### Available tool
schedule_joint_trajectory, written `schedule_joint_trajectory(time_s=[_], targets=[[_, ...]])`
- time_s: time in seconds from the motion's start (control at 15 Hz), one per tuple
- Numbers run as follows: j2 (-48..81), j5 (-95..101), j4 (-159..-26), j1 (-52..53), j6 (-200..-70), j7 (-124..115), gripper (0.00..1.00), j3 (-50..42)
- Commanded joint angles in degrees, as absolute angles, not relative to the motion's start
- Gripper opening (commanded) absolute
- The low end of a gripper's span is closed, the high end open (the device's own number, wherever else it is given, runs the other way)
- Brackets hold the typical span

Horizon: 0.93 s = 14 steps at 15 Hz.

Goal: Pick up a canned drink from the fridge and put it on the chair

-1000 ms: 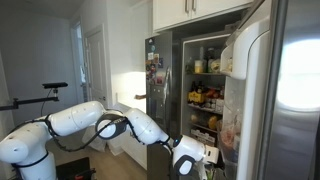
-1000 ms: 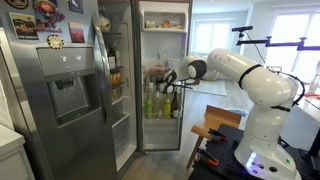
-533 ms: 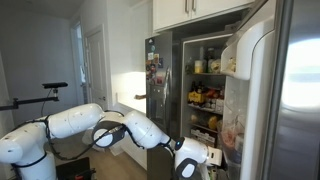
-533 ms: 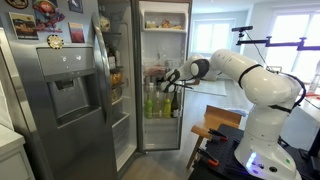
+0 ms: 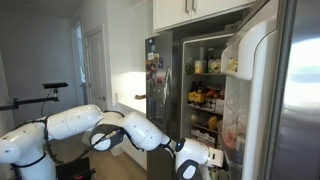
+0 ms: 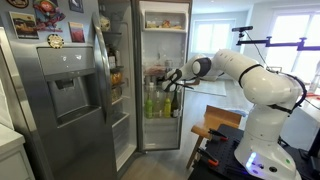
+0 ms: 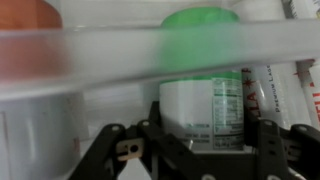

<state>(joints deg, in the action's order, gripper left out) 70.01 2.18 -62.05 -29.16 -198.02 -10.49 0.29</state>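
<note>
A: Wrist cam, nearest first?
B: The gripper (image 7: 189,130) sits at the bottom edge. Black fingers (image 7: 110,142) are partly open w/ something likely clamped, so it's likely holding.
A: Beyond it?
B: A clear shelf rail (image 7: 150,52) runs across the frame. Behind that is a green-lid jar (image 7: 205,85) w/ a white label, lined up w/ the gap between the fingers. Contact w/ the jar: can't tell. There's a blurry orange item (image 7: 30,40) top left and another labelled container (image 7: 290,90) at right.
A: Is any of them the can?
B: Can't tell, too blurry.
A: Ext views?
B: The white arm (image 6: 240,72) reaches into the fridge (image 6: 165,18). Door's open and the interior is lit. Gripper is at mid-shelf height, just above a row of bottles (image 6: 155,102).
A: Chair?
B: A wooden seat (image 6: 216,120) stands near the robot base, well apart from the gripper.
A: Other angle?
B: The wrist is low, by the open fridge door (image 5: 262,90). Farther back are stocked shelves (image 5: 205,95), papers (image 5: 153,62) on the other door and white cabinets (image 5: 190,12) up top.
</note>
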Motion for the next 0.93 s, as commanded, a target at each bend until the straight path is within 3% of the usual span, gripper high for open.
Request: schedule_joint_trajectory(time_s=[0.0, 0.2, 0.27, 0.87], targets=[[69.1, 2.9, -61.4, -29.5, -198.0, -10.2, 0.47, 0.7], [68.3, 5.2, -63.2, -30.5, -198.0, -9.8, 0.47, 2.5], [70.0, 3.2, -62.1, -29.4, -198.0, -10.5, 0.72, 0.5], [70.0, 4.2, -62.2, -29.8, -198.0, -10.5, 0.72, 1.1]])
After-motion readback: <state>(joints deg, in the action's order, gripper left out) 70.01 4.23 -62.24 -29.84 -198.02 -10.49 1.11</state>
